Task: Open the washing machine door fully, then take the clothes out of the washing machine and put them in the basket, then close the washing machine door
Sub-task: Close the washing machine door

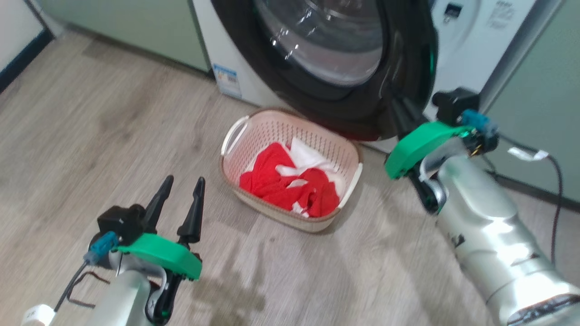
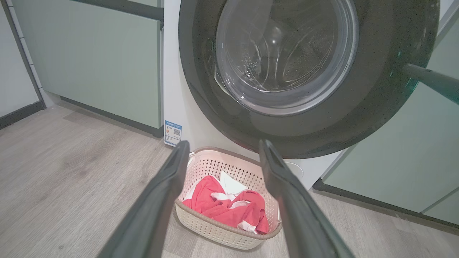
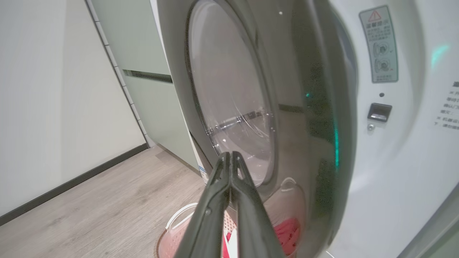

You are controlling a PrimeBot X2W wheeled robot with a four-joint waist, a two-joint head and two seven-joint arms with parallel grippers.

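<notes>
The washing machine door, black-rimmed with a glass centre, stands partly swung out from the white washing machine; its latch slot is uncovered. My right gripper is shut and empty, its tips against the door's outer face near the glass; its dark fingers lie at the door's right rim. Red and white clothes lie in the cream basket on the floor below the door. My left gripper hangs open and empty, left of the basket and pointing toward the clothes.
Pale-green cabinets flank the machine on the left and another cabinet stands on the right. A black cable trails behind my right forearm. A wall with dark skirting runs at the left. Wood floor lies open to the left.
</notes>
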